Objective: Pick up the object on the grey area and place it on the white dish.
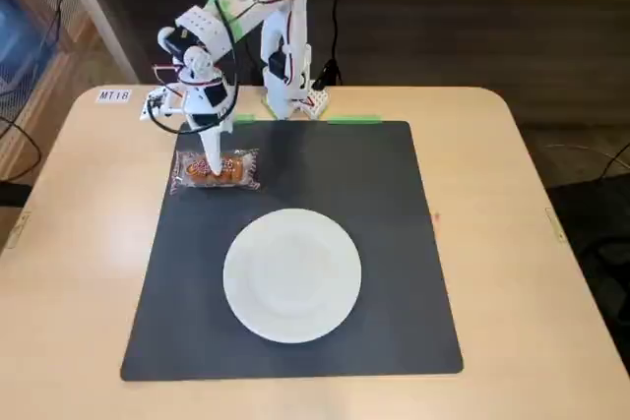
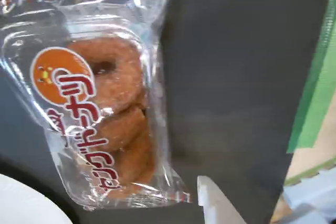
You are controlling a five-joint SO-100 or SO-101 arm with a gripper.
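Dark mat [image 1: 384, 243] holds packet [image 1: 216, 170] behind plate [image 1: 292, 274].

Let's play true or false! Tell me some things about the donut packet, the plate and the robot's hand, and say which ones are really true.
1. The snack packet lies on the dark grey mat. True.
2. The white plate already has the packet on it. False: the plate is bare, and the packet lies apart from it, near the mat's far left corner in the fixed view.
3. The robot's hand is down at the packet. True.
4. The packet holds green candies. False: the wrist view shows orange-brown ring-shaped baked pieces with red print.
5. The plate sits on the bare wooden table. False: it sits on the mat.
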